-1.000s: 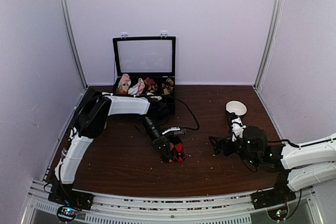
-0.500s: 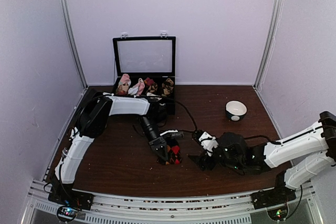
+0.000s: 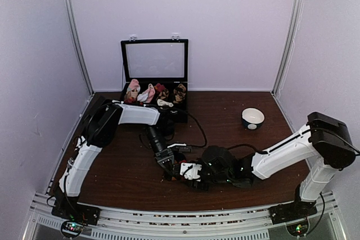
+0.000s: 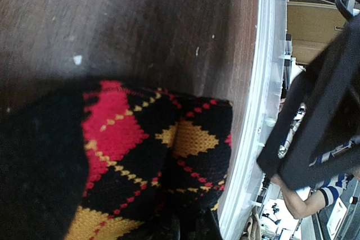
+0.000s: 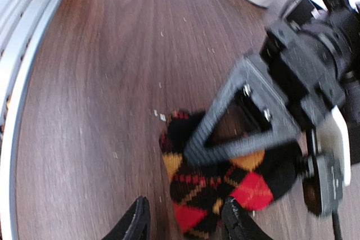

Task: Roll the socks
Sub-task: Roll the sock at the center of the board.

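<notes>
On the dark counter (image 3: 236, 116), the socks (image 5: 197, 189) are seen bunched, judged only partly rolled; they are clamped by the left hand (image 3: 170, 167), the right hand (image 5: 185, 220) held half-spread at their edge.

The left arm (image 3: 132, 113) reaches forward and bends down, and the left gripper (image 3: 170, 166) is closed tightly on the socks (image 5: 214, 189). The right arm (image 3: 281, 153) stretches low across; the right gripper (image 5: 185, 223) has its fingers apart.
</notes>
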Controlling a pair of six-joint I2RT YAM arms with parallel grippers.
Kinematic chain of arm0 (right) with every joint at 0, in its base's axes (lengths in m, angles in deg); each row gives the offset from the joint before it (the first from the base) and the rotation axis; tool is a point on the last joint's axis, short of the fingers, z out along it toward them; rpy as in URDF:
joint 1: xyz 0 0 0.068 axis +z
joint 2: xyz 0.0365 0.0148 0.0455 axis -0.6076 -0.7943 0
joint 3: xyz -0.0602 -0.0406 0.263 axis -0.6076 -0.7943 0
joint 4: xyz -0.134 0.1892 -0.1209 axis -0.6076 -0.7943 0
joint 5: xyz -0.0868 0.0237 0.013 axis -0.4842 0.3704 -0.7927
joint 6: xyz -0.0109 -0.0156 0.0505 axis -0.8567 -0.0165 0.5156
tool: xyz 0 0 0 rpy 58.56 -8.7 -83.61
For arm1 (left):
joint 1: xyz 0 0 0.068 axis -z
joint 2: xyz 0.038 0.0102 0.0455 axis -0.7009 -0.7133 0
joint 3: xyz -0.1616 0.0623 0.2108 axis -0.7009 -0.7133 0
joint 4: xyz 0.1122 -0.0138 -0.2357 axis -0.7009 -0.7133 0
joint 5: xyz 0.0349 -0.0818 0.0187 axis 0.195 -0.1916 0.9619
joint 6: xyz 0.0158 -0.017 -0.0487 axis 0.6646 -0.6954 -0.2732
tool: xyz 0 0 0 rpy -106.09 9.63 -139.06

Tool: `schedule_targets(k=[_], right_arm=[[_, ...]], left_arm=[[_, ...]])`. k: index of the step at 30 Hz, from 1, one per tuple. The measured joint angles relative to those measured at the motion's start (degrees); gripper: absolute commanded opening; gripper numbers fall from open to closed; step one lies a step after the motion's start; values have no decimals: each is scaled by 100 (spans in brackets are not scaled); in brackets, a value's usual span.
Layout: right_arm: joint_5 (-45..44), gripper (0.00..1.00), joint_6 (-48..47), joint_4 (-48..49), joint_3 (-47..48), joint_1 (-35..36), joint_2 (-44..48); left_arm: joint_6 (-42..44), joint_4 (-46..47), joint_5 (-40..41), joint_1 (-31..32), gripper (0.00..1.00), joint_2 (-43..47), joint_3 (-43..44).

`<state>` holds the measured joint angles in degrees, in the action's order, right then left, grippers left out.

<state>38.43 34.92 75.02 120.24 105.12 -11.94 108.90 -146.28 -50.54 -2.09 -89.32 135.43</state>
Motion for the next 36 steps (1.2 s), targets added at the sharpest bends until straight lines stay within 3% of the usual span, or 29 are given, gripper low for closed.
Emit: schedule_targets(k=[10, 19, 24, 28, 30, 36], right_arm=[[678, 39, -321, -420, 682, -164, -732], [669, 43, -457, -332, 682, -227, -802], [527, 39, -529, -341, 682, -284, -802], [463, 32, -533, -352, 682, -400, -931], [522, 27, -505, -302, 682, -448, -968], [625, 3, -417, -122, 645, -466, -1003]], left_arm=[[4, -175, 55, -4, 0, -92, 168], [31, -179, 90, -9, 1, -92, 179], [39, -210, 109, -9, 4, -107, 216], [90, -229, 118, -9, 13, -114, 223], [116, -201, 118, -11, 31, -87, 184], [240, 109, 197, -31, 45, 339, -264]])
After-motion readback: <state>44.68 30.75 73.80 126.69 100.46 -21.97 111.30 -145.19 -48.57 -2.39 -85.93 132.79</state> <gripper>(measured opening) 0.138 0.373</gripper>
